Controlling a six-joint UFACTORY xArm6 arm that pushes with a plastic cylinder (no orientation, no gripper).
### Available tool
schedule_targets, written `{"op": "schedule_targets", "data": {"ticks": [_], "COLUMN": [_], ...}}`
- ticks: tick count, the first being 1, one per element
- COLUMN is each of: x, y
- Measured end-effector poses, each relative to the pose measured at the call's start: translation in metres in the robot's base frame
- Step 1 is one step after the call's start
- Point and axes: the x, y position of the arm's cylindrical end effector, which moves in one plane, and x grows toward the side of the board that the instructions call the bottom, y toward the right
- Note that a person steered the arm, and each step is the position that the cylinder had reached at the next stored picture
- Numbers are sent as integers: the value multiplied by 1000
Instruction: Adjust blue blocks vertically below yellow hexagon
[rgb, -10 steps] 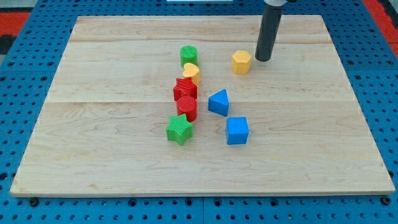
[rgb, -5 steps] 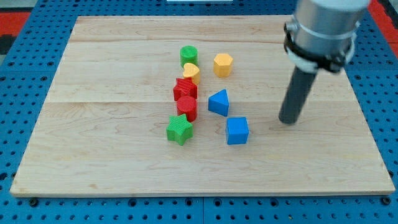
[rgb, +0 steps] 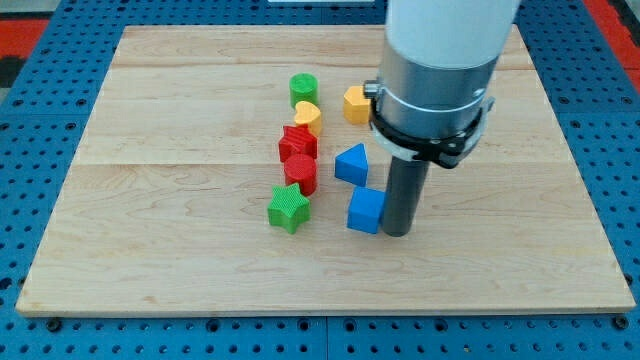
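On a pale wooden table (rgb: 180, 250) ringed by blue pegboard (rgb: 30, 330), my tip (rgb: 397, 232) apparently touches the blue cube (rgb: 366, 210); no gripper fitted.

Nothing readable here, honestly. No text, labels, brand marks, numbers or signs on the wooden tabletop (rgb: 180, 250), on any of the coloured blocks, on the arm's grey housing (rgb: 440, 60) or on the blue pegboard (rgb: 40, 200) around it. Just plain surfaces all round.
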Motion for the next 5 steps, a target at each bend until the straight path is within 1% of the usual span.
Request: {"op": "schedule_targets", "data": {"ticks": [1,2,3,4,5], "x": [-1,-1,-23,-57,-68], "y": [-7,2,30,13,-23]}}
